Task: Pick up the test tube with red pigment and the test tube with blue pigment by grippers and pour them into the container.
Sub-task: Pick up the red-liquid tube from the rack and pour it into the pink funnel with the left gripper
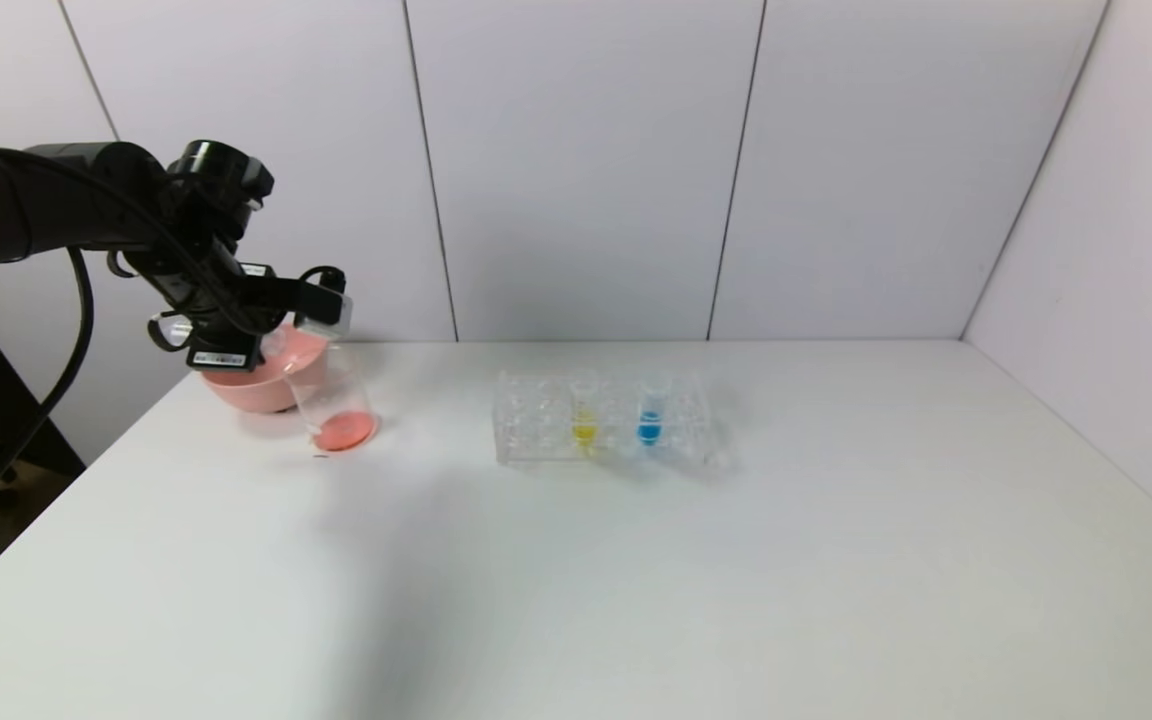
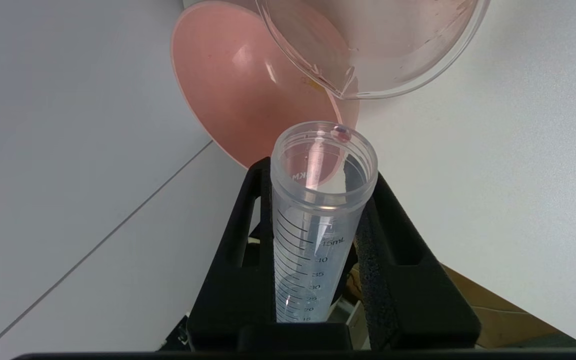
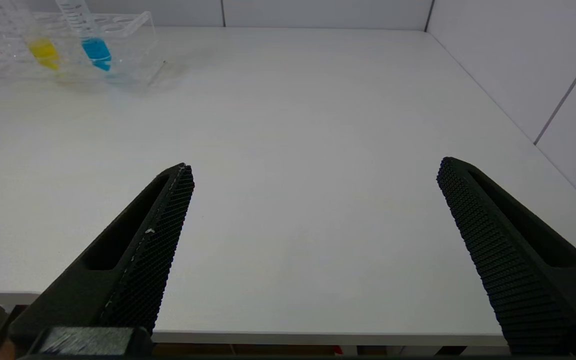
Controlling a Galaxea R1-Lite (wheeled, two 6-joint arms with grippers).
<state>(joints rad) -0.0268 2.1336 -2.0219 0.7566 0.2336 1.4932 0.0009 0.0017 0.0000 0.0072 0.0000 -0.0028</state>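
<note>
Red-pigment tube (image 2: 320,215), drained and tilted, is pinched by the left hand (image 2: 318,200) over the beaker (image 1: 334,400) near the worktop's (image 1: 636,560) left edge. Right hand (image 3: 313,240), spread, hovers at the near edge, unseen from the head view.

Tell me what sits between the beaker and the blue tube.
In the head view, between the container and the test tube with blue pigment stands only the yellow tube.
</note>
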